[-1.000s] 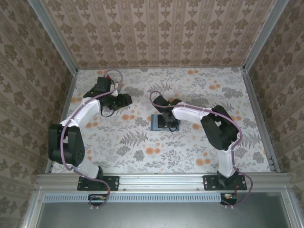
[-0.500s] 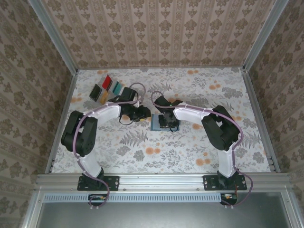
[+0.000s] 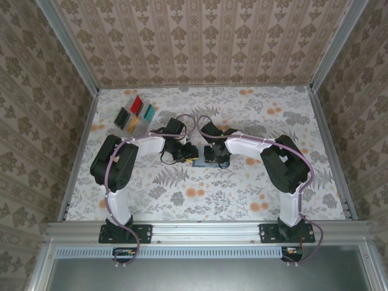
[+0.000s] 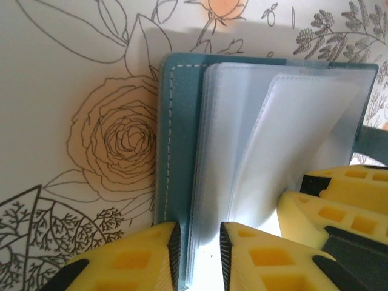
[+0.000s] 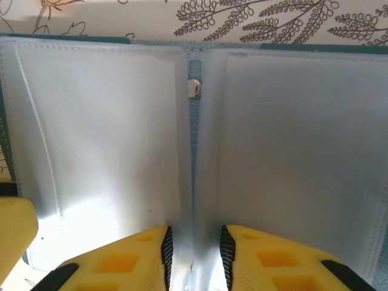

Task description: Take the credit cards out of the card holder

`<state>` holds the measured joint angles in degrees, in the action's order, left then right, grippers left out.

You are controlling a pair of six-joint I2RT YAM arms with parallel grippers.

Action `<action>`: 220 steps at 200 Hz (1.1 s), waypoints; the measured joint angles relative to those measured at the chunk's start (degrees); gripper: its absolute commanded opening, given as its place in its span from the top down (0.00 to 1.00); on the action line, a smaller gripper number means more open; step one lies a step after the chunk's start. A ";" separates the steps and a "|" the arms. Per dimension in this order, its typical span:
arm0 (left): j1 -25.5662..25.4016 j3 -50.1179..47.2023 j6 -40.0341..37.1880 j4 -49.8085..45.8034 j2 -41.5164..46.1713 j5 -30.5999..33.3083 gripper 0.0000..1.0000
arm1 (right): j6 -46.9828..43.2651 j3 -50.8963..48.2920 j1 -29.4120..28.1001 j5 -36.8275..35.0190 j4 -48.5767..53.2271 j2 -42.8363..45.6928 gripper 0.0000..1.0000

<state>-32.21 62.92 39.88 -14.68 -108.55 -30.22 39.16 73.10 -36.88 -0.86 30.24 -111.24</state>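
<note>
Your left arm has swung in from the far-left corner of the counter (image 3: pixel 254 182), where it was a second ago. Its tip now sits at the card holder (image 3: pixel 198 162), while your right arm has stayed on that holder throughout.

The card holder lies open and flat near the middle of the counter, between the two arm tips. Its teal cover shows along the edge, and a stack of clear sleeves (image 4: pixel 242 151) fans out from it. In the right wrist view two sleeve pages spread to either side of the centre seam, with a small metal snap stud (image 5: pixel 194 88) on the seam. You can make out no card in the sleeves that show.

Your left claw (image 4: pixel 199 257) has closed to a slim gap. One fingertip is outside the teal cover's edge and the other is on the sleeves, so the cover edge and the sleeve sheets fill the space between them. Your right claw (image 5: pixel 195 251) is drawn just as narrow, with its fingertips astride the centre seam and sleeve material between them. Its yellow fingers also show in the left wrist view, resting on the sleeves on the far side from the left claw's fingertips.

The credit cards (image 3: pixel 133 120) lie well apart from the holder at the far-left of the counter, close together: red, teal, black, yellow-orange and a pale one.
</note>
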 measured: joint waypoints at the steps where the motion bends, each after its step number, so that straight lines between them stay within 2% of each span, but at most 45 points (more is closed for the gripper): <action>1: 0.00 0.04 0.00 0.00 -0.04 -0.02 0.81 | 0.00 0.00 0.00 0.00 0.00 0.00 0.68; 25: 0.11 0.17 -0.17 0.20 -0.46 -0.26 0.96 | 0.02 -0.02 0.00 0.00 -0.07 0.02 0.69; 35: 0.22 0.31 -0.20 0.20 -0.46 -0.42 1.00 | 0.00 -0.07 0.04 0.00 -0.09 0.04 0.69; 82: 0.42 0.50 -0.98 0.15 -0.46 -1.38 1.00 | 0.00 -0.39 0.33 0.87 -0.39 0.35 0.69; 118: 0.42 1.03 -2.73 -0.50 -0.31 -1.81 1.00 | -0.02 -2.80 0.81 3.08 -2.51 2.45 0.63; 173: 0.98 1.03 -3.93 -1.09 2.45 -3.67 1.00 | 0.87 -7.39 1.40 6.99 -8.26 12.13 0.48; 220: 0.96 1.05 -4.22 -1.05 3.21 -5.97 1.00 | 2.19 -11.17 2.56 7.15 -12.17 18.05 0.46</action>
<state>-31.24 63.96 35.66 -15.73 -105.34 -36.18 41.34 61.93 -34.33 6.28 18.06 -93.19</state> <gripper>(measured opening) 0.046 0.541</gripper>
